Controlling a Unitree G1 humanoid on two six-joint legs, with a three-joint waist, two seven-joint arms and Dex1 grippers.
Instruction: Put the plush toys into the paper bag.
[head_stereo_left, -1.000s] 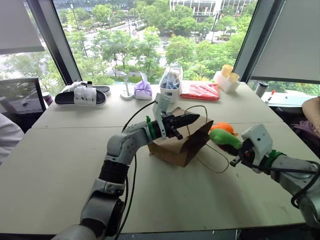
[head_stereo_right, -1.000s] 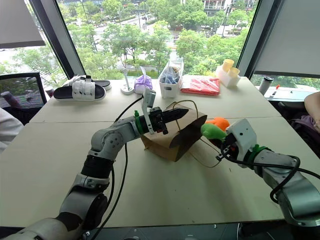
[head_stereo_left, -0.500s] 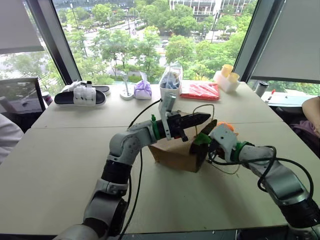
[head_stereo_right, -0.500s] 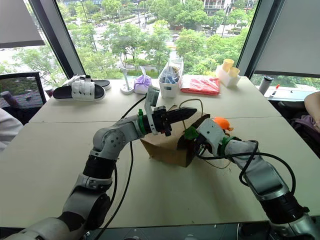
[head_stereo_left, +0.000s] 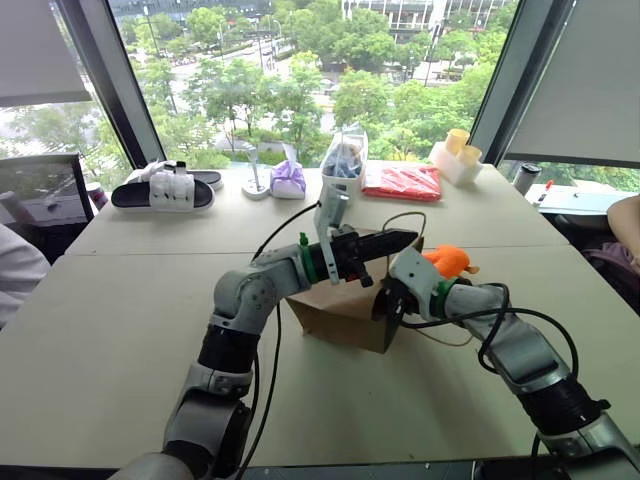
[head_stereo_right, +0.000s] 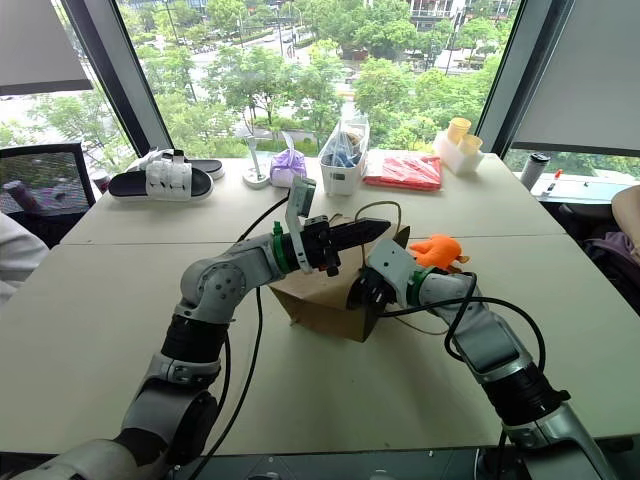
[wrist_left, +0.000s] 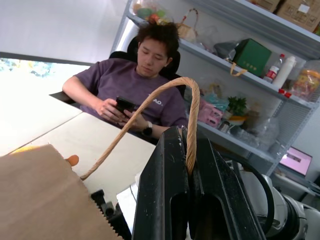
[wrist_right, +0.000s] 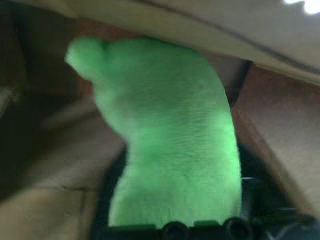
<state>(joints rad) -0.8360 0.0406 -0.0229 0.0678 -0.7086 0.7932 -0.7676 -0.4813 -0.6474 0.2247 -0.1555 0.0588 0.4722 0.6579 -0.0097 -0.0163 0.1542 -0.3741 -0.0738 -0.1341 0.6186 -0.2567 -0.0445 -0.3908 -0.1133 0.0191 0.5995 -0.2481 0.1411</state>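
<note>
Right now your right gripper (head_stereo_right: 362, 296) is pushed into the mouth of the paper bag (head_stereo_right: 318, 305), and the wrist view looks along it at the green toy (wrist_right: 170, 145) lying against the brown inside walls. You cannot tell from these views whether its fingers are parted or clamped on the toy, so treat the release as unconfirmed. Your left gripper (head_stereo_left: 392, 240) is pinched shut on the bag's cord handle (wrist_left: 150, 102), holding the opening up and wide. Just beside the bag, on the table (head_stereo_left: 120, 300), the orange toy (head_stereo_left: 447, 261) waits close to your right forearm. You look to be at the drop-off of the first toy. Next, make sure the green one is let go, draw the right arm straight out without snagging the rim, then reach for the orange one.
</note>
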